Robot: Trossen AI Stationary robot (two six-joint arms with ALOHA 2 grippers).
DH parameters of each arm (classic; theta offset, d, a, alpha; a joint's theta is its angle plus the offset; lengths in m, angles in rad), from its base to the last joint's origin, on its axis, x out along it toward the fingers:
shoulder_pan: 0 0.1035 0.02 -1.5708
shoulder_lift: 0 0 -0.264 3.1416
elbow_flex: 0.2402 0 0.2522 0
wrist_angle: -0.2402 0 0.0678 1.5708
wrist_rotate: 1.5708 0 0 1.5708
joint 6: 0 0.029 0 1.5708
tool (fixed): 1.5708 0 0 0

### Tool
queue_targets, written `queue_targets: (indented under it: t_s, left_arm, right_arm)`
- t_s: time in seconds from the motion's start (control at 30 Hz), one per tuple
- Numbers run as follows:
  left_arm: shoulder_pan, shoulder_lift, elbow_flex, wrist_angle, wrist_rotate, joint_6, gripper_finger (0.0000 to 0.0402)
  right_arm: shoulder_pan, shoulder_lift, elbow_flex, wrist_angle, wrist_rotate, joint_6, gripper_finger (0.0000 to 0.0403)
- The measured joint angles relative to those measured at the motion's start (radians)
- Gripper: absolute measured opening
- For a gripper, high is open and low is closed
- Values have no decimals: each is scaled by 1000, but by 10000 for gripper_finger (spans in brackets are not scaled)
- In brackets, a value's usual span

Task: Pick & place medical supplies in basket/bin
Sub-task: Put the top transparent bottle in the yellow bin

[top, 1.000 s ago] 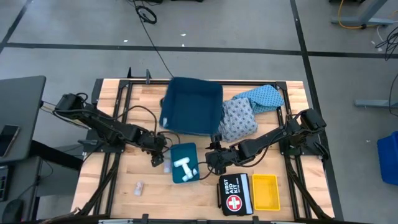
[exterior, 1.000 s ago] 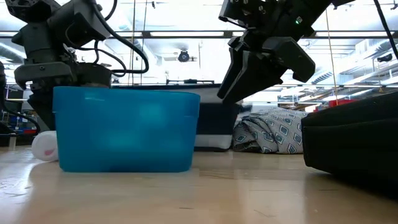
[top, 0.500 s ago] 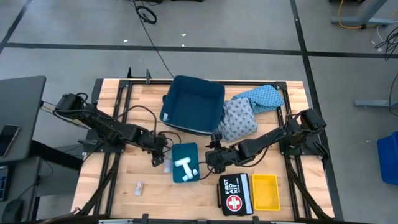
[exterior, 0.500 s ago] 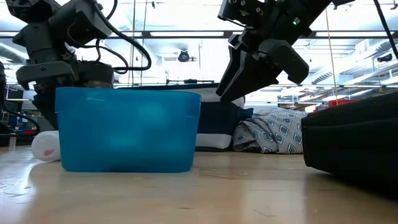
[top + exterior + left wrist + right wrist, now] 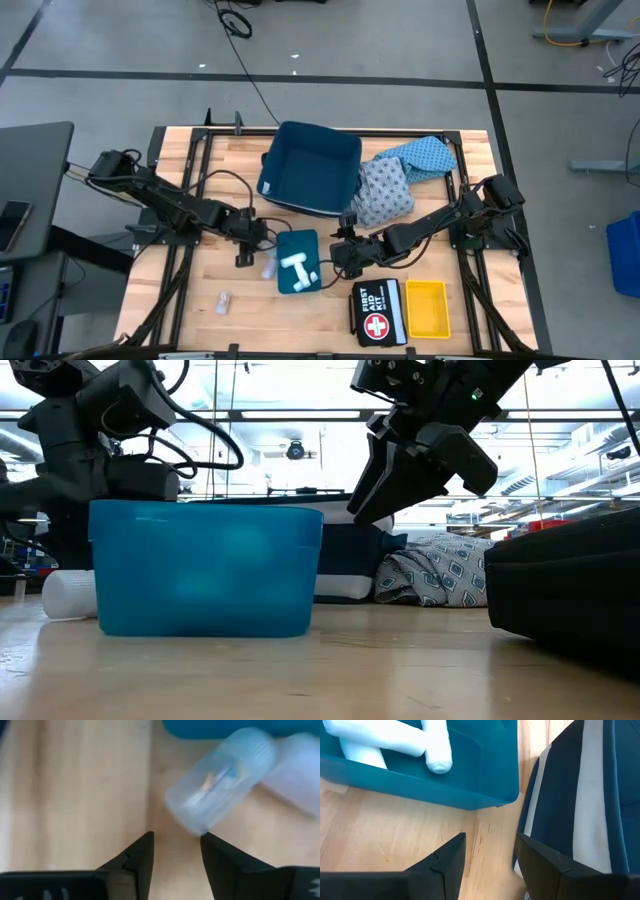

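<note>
A clear-wrapped white roll (image 5: pixel 220 780) lies on the wood just left of the small teal bin (image 5: pixel 283 240), on its side (image 5: pixel 68 595). My left gripper (image 5: pixel 177 837) points down at it, open, with nothing between its fingers. More white rolls (image 5: pixel 395 740) lie inside the teal bin. My right gripper (image 5: pixel 490 837) hangs open above the table between the teal bin's right corner and the first-aid kit (image 5: pixel 377 312). Two patterned garments (image 5: pixel 383 192) (image 5: pixel 422 155) are heaped at the back right, against the large dark-blue bin (image 5: pixel 310 170). My left gripper has one fingertip (image 5: pixel 207 840) right at the roll's near end (image 5: pixel 192 822). I cannot tell whether it touches. The roll lies flat on the table, outside the gap between the fingers.
A tiny pale packet (image 5: pixel 224 298) lies alone near the front left. A yellow tray (image 5: pixel 426 308) stands beside the first-aid kit at the front right. A second pale shape (image 5: pixel 295 775) lies next to the roll by the teal bin.
My left gripper has rolled about its own axis without changing place. The roll beside the teal bin has turned: in the low view it showed its end before and now lies lengthwise. The large dark-blue bin shifted slightly to the right early on.
</note>
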Motion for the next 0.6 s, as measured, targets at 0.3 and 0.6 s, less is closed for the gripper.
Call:
queue_targets:
  t_s: [0.3, 0.6]
  left_arm:
    - [0, -2, 2, -23, -64, 87, 246]
    - [0, -22, 43, -106, -85, 177, 274]
  right_arm:
    - [0, 0, 0, 0, 0, 0, 181]
    - [0, 0, 0, 1, 0, 1, 181]
